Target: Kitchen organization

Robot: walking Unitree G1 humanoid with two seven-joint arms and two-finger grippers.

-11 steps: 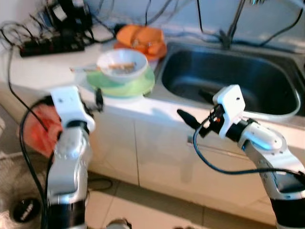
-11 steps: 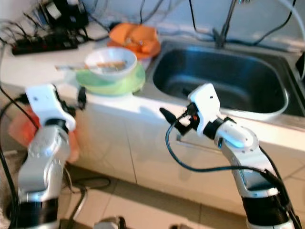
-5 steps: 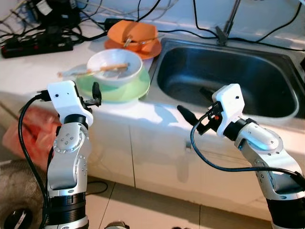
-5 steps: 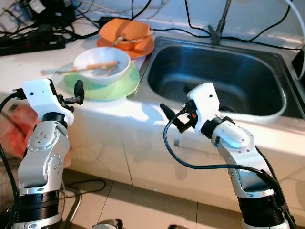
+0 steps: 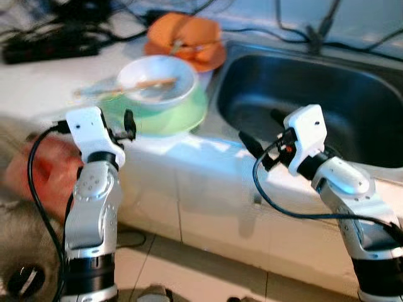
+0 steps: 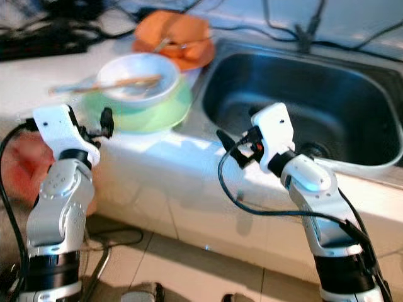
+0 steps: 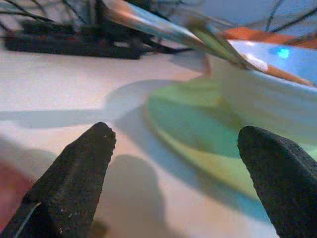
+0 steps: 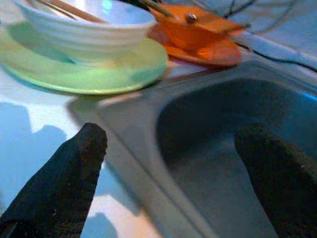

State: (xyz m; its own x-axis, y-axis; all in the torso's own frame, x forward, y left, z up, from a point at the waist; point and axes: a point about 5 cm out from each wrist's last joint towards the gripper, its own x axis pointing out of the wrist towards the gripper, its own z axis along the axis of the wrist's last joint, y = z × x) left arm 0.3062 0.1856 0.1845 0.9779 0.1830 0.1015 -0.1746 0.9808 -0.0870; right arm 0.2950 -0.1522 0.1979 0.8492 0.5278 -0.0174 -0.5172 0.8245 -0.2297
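A white ribbed bowl (image 5: 155,78) holding chopsticks (image 5: 148,83) sits on a light green plate (image 5: 160,113) on the white counter, left of the steel sink (image 5: 315,100). Behind it an orange bowl and plate (image 5: 189,38) are stacked. My left gripper (image 5: 128,124) is open at the counter's front edge, just short of the green plate (image 7: 198,139), and points past the left of the white bowl (image 7: 267,94). My right gripper (image 5: 261,132) is open over the sink's front left corner, with the sink (image 8: 223,139) and the bowl (image 8: 84,29) ahead of it.
A black power strip with tangled cables (image 5: 44,47) lies at the back left of the counter. The faucet base (image 5: 321,28) stands behind the sink. A red bag (image 5: 44,176) hangs or lies below the counter on the left, by white cabinet fronts (image 5: 201,207) and tiled floor.
The whole picture has shifted and blurred, so the camera moved. Both grippers stay open in about the same pose near the counter edge.
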